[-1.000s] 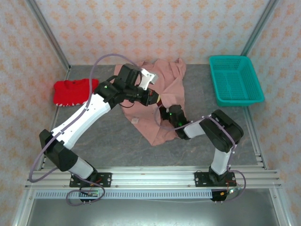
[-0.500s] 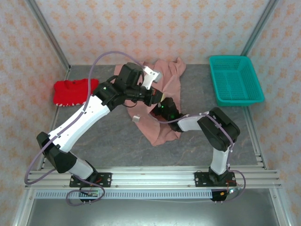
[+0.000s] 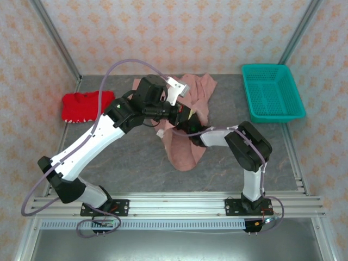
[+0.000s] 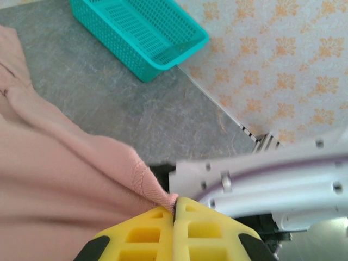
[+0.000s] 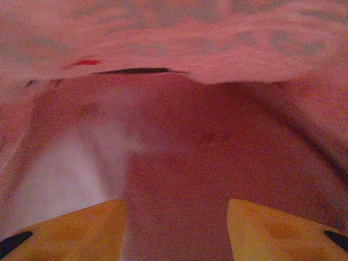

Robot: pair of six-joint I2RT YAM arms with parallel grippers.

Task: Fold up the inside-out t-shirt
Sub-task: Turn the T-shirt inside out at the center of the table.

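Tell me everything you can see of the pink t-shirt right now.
The t-shirt is dusty salmon-pink, soft-looking cotton, bunched into a crumpled strip from the table's far edge toward the middle. The left gripper, shut, pinches a stitched hem fold; the right gripper, fingers apart, is buried in the fabric, which drapes over it. Its lower part lies on the grey table.

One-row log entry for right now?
left fingers: shut on t-shirt hem | right fingers: open, under fabric | fold: not done
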